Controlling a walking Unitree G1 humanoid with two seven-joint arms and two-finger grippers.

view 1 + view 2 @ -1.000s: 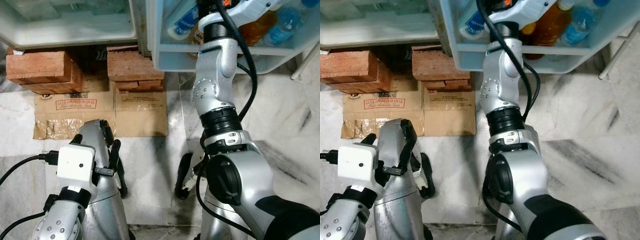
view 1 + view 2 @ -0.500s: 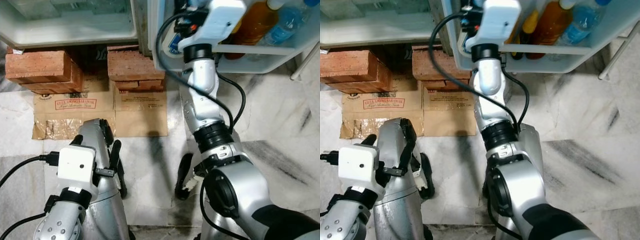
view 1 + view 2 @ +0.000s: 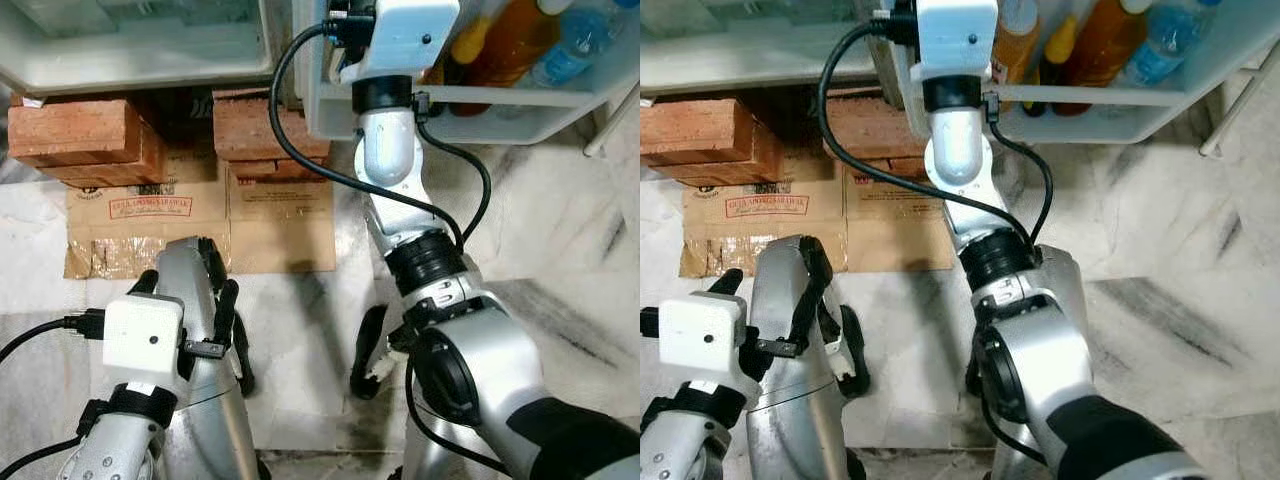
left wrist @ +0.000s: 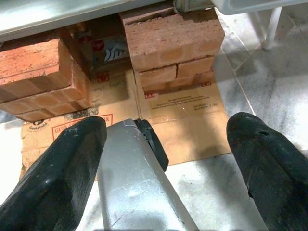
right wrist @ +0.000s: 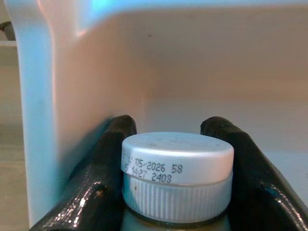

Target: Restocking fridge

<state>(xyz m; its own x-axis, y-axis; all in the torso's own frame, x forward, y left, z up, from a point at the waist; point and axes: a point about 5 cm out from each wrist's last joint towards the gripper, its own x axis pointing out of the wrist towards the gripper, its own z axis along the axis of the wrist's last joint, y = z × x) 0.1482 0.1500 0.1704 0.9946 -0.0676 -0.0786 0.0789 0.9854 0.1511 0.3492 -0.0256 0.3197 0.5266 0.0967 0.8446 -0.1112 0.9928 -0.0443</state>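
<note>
Head views: right arm (image 3: 405,215) stretched up and forward, wrist camera box (image 3: 400,35) level with the pale door shelf (image 3: 520,112) of the open fridge. Pincer itself hidden behind that box. Stood in the shelf: an orange bottle (image 3: 510,45), a blue-capped water bottle (image 3: 570,50), a yellow-topped bottle (image 3: 1060,45). Beneath the fridge, two stacks of bricks (image 3: 75,140) resting on flattened cardboard (image 3: 200,215) on the marble floor (image 3: 570,220). Left arm (image 3: 135,350) low beside the silver leg, left pincer (image 3: 225,320) pointed down alongside it, holding nothing.

Left wrist view: left pincer (image 4: 166,159) released, black fingers (image 4: 262,163) spread wide with the silver leg (image 4: 137,187) between them; bricks and cardboard on the floor beyond.

Right wrist view: right pincer (image 5: 177,173) clenched around the neck of a bottle, white ribbed cap (image 5: 177,175) with a printed date code sitting between the two black fingers (image 5: 103,183), both pressed against it. Bottle set inside the door shelf, close to the shelf's end wall (image 5: 38,110), pale back wall just behind.
</note>
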